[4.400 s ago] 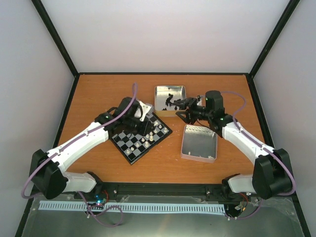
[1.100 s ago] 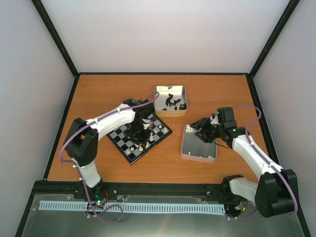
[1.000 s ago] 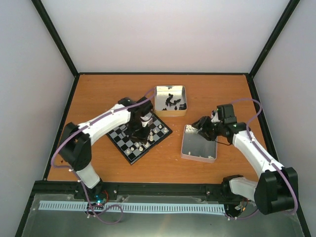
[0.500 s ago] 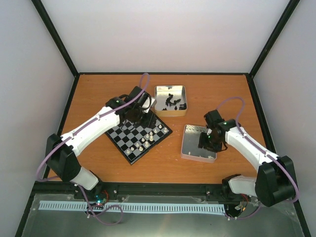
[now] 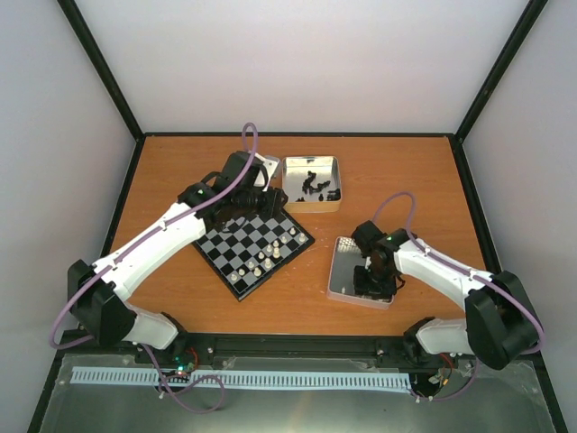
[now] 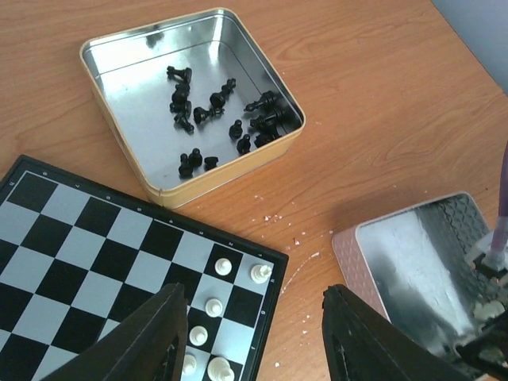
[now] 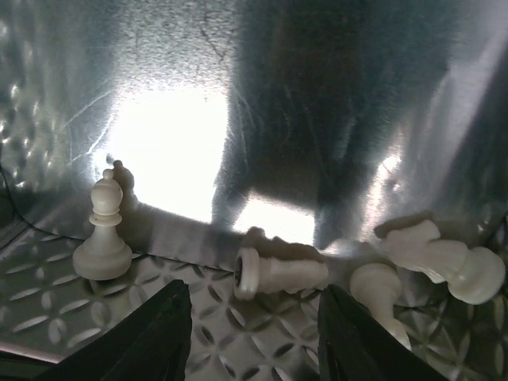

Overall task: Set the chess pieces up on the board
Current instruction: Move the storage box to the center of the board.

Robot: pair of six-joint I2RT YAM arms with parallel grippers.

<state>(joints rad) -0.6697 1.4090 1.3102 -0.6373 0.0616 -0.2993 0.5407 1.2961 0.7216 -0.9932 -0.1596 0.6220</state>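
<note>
Moved: right gripper (image 7: pixel 250 317) now down inside tin (image 5: pixel 341 262) right of board (image 6: pixel 79 238), jaws apart over lying white chess pieces (image 7: pixel 282 274); left gripper (image 6: pixel 250 317) now over board's far edge, jaws apart, empty. Next grab looks close.

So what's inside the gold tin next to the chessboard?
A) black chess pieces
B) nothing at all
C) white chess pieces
A: the left wrist view shows the gold-rimmed tin holding only small black chessmen scattered on its shiny floor.
</note>
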